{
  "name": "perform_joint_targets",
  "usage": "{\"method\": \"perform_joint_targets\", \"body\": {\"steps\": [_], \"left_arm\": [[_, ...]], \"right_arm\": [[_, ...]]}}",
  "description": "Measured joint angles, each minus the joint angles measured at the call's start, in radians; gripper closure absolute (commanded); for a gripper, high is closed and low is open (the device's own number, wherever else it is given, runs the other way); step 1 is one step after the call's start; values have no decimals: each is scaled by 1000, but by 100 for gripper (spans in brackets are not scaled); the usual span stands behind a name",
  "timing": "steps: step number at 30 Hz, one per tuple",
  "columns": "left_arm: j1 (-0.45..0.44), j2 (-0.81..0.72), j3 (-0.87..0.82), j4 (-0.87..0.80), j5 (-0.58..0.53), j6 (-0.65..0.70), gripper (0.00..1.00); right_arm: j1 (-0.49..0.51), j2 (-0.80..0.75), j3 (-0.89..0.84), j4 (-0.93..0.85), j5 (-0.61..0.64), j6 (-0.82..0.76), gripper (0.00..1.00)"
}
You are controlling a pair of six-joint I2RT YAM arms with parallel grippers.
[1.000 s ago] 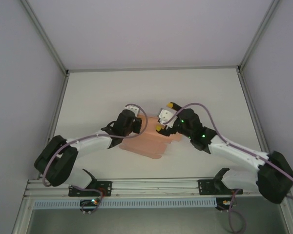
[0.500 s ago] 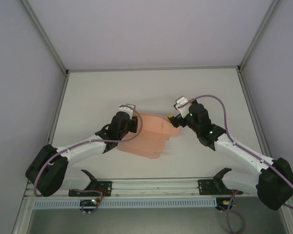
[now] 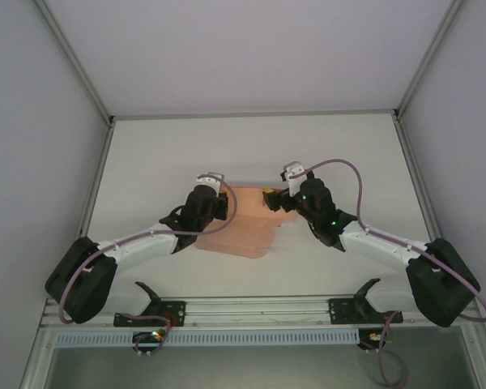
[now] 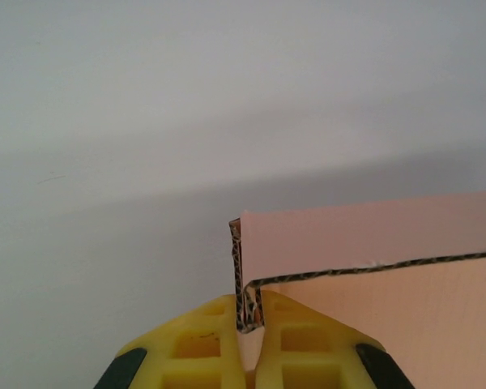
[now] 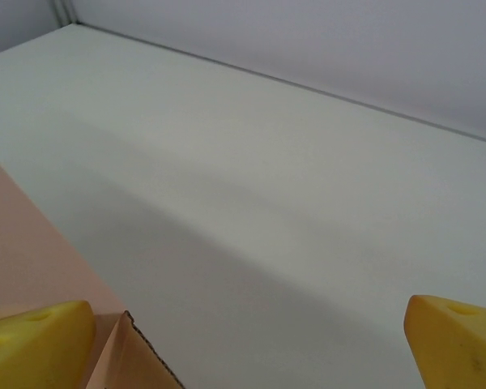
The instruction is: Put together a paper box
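One white table (image 3: 251, 138), grey walls (image 3: 251, 49): L tool (image 4: 249, 320) clamps paper box (image 4: 373, 235), R tool (image 5: 247, 347) agape.

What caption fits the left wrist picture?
Left claw pinching the folded edge of the pink paper box above the white table.

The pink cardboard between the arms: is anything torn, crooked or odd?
Nothing looks damaged. The paper box is half-folded and lies skewed to the table edges, one doubled wall pinched by the shut left gripper. The dark wavy line along its rim is cut edge, not a tear. The right gripper stands open beside it.
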Motion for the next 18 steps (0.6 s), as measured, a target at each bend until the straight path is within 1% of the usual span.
{"method": "perform_joint_targets", "body": {"steps": [2,6,9,14,18], "left_arm": [[0,3,0,1,-10,-14,100],[0,3,4,18,-24,-62,100],[-2,3,15,31,-26,-86,100],[-16,2,35,32,-40,-103,100],[-22,-10,35,34,-48,-121,100]], "right_arm": [[26,23,0,43,74,29,0],[93,63,-2,145,265,124,0],[133,76,-6,186,389,198,0],[159,74,-6,185,499,284,0],[162,22,-18,143,511,306,0]]}}
